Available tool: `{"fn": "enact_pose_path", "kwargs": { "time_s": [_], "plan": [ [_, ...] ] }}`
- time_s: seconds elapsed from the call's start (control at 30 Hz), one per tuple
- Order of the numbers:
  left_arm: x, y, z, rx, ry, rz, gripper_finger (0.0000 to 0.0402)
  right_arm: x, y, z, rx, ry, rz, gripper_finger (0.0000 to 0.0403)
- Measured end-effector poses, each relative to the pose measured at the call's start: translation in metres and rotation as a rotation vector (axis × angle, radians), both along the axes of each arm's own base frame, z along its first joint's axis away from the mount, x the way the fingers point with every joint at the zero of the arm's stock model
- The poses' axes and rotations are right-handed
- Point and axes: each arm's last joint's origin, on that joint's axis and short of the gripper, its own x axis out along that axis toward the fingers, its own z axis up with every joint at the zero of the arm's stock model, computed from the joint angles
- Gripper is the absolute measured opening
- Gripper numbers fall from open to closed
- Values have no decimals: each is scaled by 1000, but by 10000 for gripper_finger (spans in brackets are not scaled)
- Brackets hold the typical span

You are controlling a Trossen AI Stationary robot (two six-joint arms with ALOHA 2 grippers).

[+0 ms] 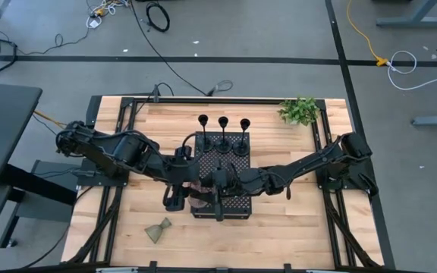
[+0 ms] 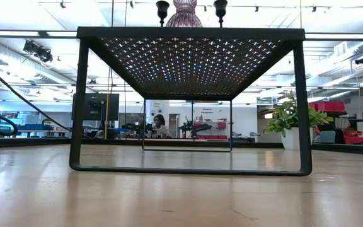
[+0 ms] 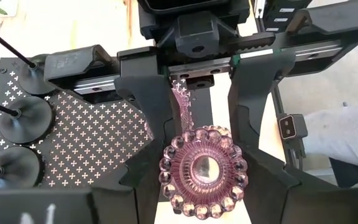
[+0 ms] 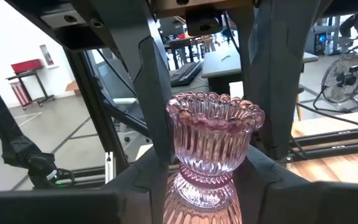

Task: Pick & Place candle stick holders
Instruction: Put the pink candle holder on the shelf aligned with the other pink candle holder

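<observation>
1. The pink glass holder (image 3: 204, 171) is held upright in the air above the near part of the tray (image 1: 230, 163).
2. The left gripper (image 1: 184, 184) and right gripper (image 1: 218, 188) meet at this holder from opposite sides, crowding it closely. For either claw, I cannot tell whether it is clamped on the glass or merely set around it.
3. Three black stems (image 1: 223, 133) stand in a row along the tray's far end, well apart from the grippers.
4. The olive holder (image 1: 158, 230) lies on its side on the table (image 1: 294, 220), near the front edge, left of the tray.
5. A plant (image 1: 300, 111) sits at the far right corner.
</observation>
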Motion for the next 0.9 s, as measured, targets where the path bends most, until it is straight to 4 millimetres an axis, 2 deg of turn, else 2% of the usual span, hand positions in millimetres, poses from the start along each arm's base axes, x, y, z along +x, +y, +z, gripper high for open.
{"fn": "enact_pose_path", "kwargs": {
  "time_s": [0.37,0.43,0.5,0.53,0.63,0.77,0.9],
  "plan": [
    [-9,3,30,-18,-85,-26,195,-1,3,5,2,-37,19,121],
    [-11,4,40,-38,-139,-23,196,-3,5,-1,-24,14,47,98],
    [-18,7,50,-53,-170,-25,196,-2,9,-17,-70,75,72,98],
    [-21,8,54,-57,-177,-26,196,-2,10,-16,-59,83,71,98],
    [-21,8,61,-65,-198,-30,196,-5,12,-3,-44,31,37,98],
    [-31,11,77,-68,-254,-24,197,-10,15,-2,-77,37,30,98],
    [-35,10,82,-60,-275,-19,197,-17,16,17,-61,-24,34,98]
  ]
}}
